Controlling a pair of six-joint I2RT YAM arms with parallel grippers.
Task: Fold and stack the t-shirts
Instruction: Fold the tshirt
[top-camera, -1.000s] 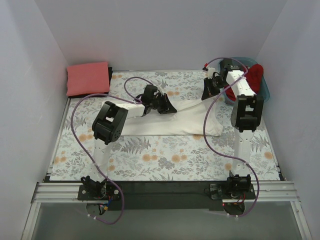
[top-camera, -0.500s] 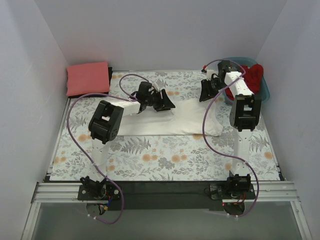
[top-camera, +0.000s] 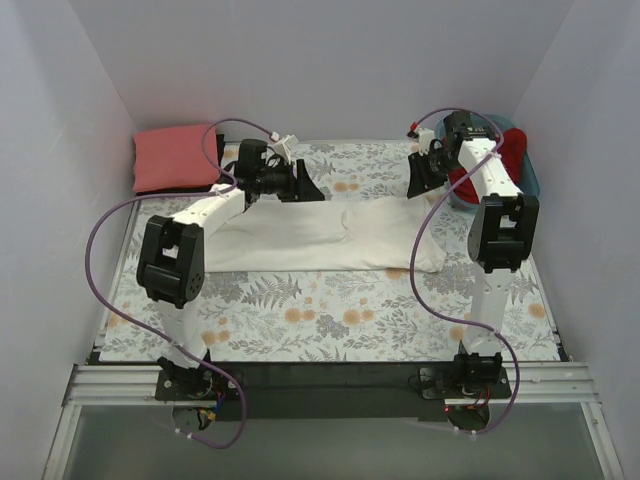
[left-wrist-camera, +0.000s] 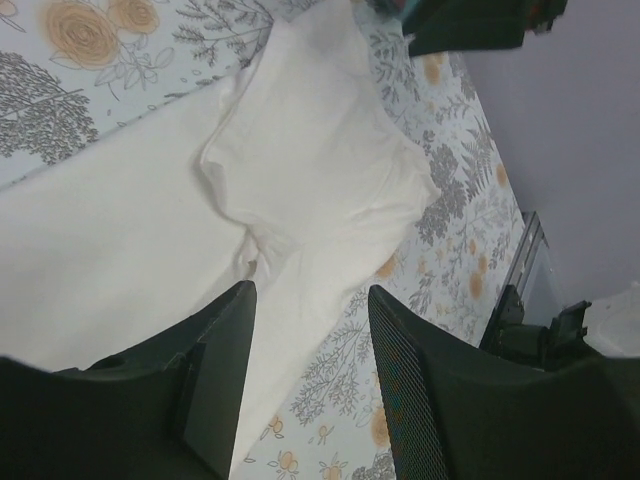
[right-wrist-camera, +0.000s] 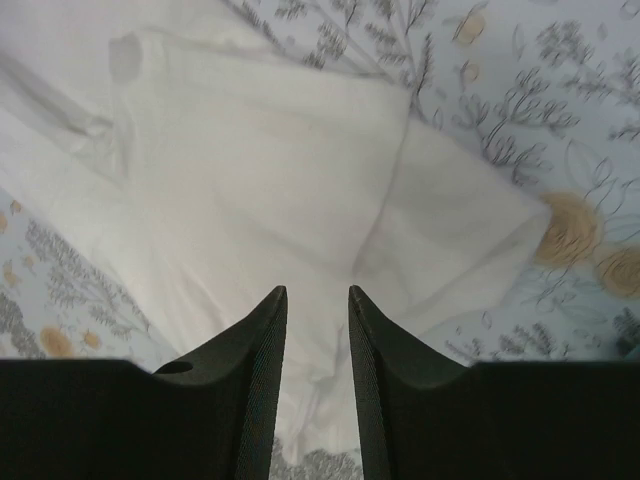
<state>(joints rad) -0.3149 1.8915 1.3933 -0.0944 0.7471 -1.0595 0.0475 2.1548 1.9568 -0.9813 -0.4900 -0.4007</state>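
Note:
The white t-shirt lies flat, folded into a long band across the middle of the floral table cloth. It also shows in the left wrist view and the right wrist view. My left gripper is open and empty, just above the shirt's far edge. My right gripper is open and empty over the shirt's right end. The coral-pink t-shirt lies folded at the back left corner. The red t-shirt is bunched in the teal tub.
The teal tub stands at the back right, behind the right arm. The floral table cloth covers the table. White walls close in the back and both sides. Purple cables loop off both arms.
My left arm has swung back and to the left, off the white shirt, which now lies flatter. My right gripper has risen slightly.

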